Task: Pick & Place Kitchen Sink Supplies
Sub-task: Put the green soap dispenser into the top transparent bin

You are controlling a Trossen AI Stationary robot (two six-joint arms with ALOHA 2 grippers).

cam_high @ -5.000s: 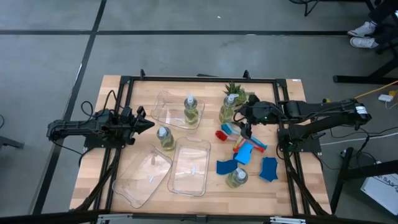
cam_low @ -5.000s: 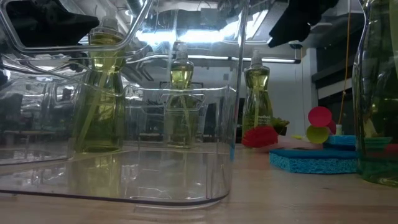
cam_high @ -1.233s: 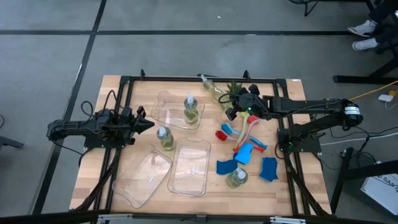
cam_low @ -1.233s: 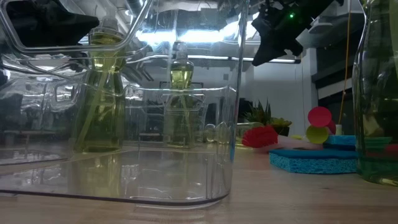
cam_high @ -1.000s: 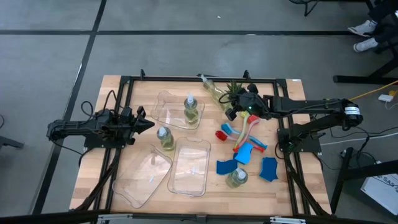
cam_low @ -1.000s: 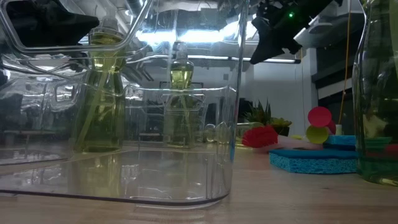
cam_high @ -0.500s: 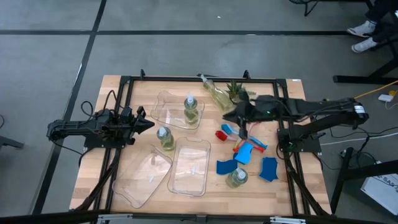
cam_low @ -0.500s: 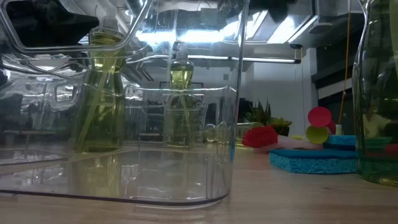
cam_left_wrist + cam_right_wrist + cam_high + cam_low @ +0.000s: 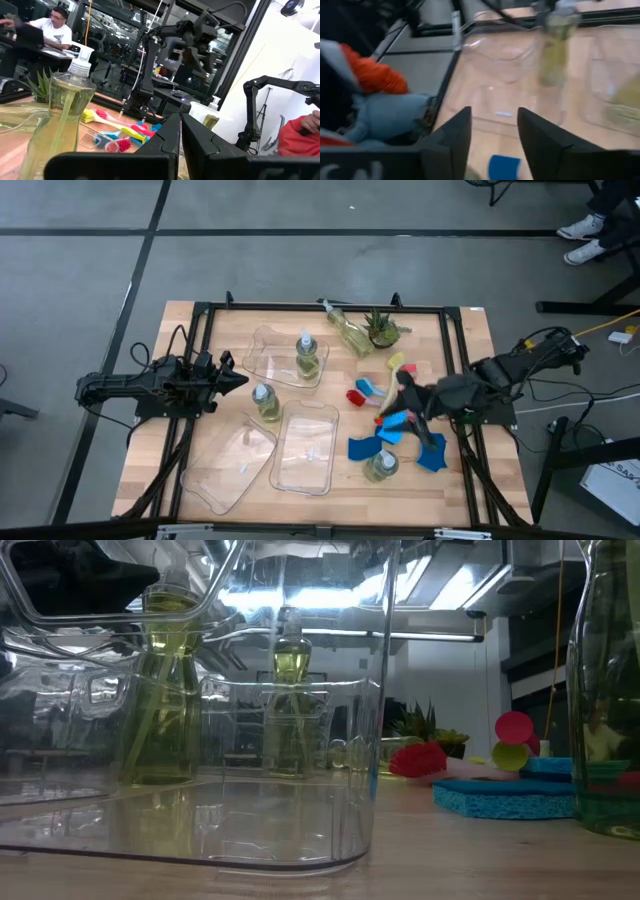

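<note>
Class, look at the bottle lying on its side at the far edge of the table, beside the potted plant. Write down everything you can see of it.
The tipped bottle is small, of clear plastic, holding yellow-green liquid, with a pale pump top pointing toward the table's far edge. It lies flat on the wooden table, slanted, its base end close beside the potted plant; whether they touch cannot be told. No gripper is on it.

One soap bottle (image 9: 351, 333) lies tipped beside the plant (image 9: 381, 328) at the worktop's (image 9: 190, 388) far edge; the right hand (image 9: 406, 385) hovers over the brushes (image 9: 385, 392).
</note>
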